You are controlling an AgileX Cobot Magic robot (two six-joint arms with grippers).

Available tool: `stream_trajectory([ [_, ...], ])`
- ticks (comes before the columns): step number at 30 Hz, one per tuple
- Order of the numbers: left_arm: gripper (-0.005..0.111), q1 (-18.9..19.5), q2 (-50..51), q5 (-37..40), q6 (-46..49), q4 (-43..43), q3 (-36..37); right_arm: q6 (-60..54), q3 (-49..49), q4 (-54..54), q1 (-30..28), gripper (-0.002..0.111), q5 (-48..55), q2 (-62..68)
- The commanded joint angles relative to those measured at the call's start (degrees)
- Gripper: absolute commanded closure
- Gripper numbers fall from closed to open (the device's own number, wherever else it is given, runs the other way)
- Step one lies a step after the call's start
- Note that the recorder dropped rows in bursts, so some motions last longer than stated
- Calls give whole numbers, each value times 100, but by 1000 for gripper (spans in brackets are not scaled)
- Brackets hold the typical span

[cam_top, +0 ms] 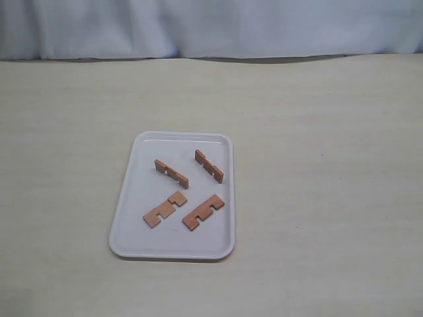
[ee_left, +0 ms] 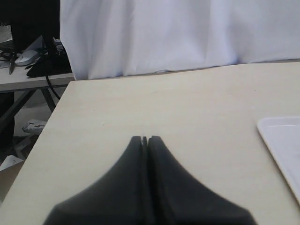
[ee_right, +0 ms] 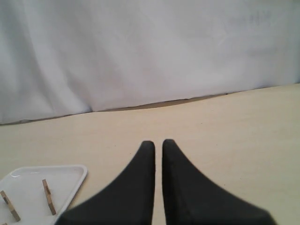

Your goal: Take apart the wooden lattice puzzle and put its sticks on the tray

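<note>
The lattice puzzle is apart: several reddish-brown notched sticks lie separate on the white tray (cam_top: 132, 228). Two sticks stand on edge at the far side (cam_top: 171, 173) (cam_top: 209, 166). Two more lie flat at the near side (cam_top: 164, 209) (cam_top: 203, 212). Neither gripper shows in the exterior view. My left gripper (ee_left: 146, 138) is shut and empty over bare table, with a tray corner (ee_left: 281, 136) off to one side. My right gripper (ee_right: 158, 143) has its fingers nearly together, a thin slit between them, holding nothing. The tray (ee_right: 28, 187) and two sticks (ee_right: 48, 197) (ee_right: 9, 205) show beside it.
A white cloth backdrop (cam_top: 211, 26) hangs behind the beige table (cam_top: 317, 165). In the left wrist view the table's edge (ee_left: 42, 136) drops off, with a side desk and cables (ee_left: 28, 61) beyond it.
</note>
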Motion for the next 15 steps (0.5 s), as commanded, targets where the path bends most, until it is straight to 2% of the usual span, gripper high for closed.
stream_trajectory([
  [1, 107, -43, -10, -28, -34, 35, 12, 4, 20, 27, 12, 103, 22, -22],
  [15, 107, -43, -10, -77, -34, 35, 12, 4, 20, 27, 12, 103, 368, -22],
])
